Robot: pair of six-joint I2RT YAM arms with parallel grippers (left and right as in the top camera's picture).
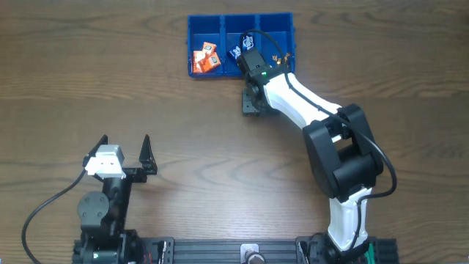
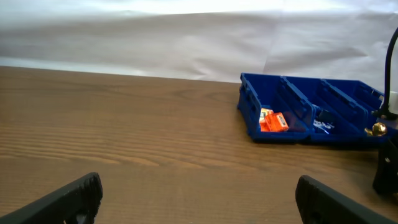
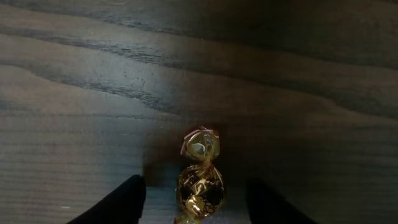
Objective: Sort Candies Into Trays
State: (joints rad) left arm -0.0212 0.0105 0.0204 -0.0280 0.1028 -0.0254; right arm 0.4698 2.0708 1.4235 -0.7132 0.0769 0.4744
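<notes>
Two black fingers of the right gripper [image 3: 195, 182] stand spread either side of a gold foil-wrapped candy [image 3: 200, 186], not clamping it. It lies on the brown wooden table [image 1: 146, 88], just beside the blue plastic three-compartment tray [image 1: 190, 44]. Well apart, the left gripper [image 1: 124, 139] is released wide, holding nothing.
</notes>
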